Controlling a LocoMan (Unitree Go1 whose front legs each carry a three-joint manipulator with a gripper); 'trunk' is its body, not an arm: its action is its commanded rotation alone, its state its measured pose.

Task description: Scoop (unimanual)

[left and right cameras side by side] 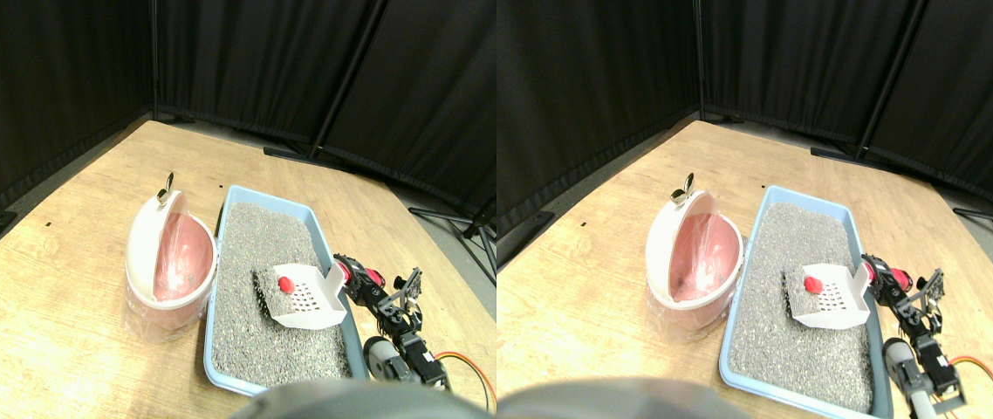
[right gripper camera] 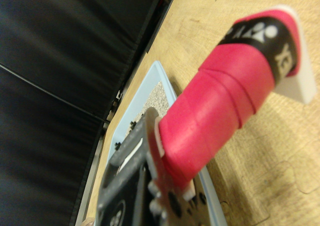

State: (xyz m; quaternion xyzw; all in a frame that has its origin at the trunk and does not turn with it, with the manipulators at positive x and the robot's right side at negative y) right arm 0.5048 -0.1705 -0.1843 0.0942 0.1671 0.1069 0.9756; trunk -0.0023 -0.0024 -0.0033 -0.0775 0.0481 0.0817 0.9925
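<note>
Pincer (left and right cameras side by side: 355, 278) clamped on scoop (left and right cameras side by side: 309, 297) handle; red ball (left and right cameras side by side: 285, 284) in scoop over litter tray (left and right cameras side by side: 215, 349).

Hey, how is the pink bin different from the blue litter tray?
The round white-lidded pink plastic bin is tall and bowl-shaped; the rectangular light-blue plastic litter tray is low and long. The bin is lined with clear film and looks nearly empty; the tray is filled with grey gravel and holds a white slotted scoop. Both sit side by side on the wooden table.
</note>
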